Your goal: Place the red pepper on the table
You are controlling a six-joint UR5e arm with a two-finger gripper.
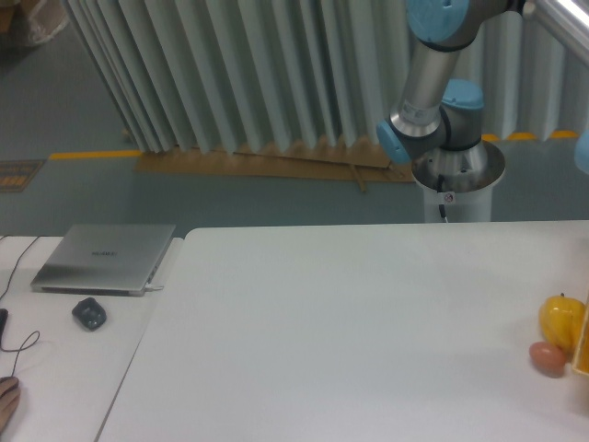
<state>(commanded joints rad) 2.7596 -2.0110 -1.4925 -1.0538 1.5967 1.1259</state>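
Searching for the red pepper: not in view, nor is the gripper, so jaw state can't be told; only arm [433, 83] links show above the table [350, 313]. Judging by type, pepper's prob light, glossy, slippery; grip across lobes, not stem. Yellow pepper [561, 319] & pinkish fruit [548, 357] sit by a yellow container edge [583, 350]; contents hidden.
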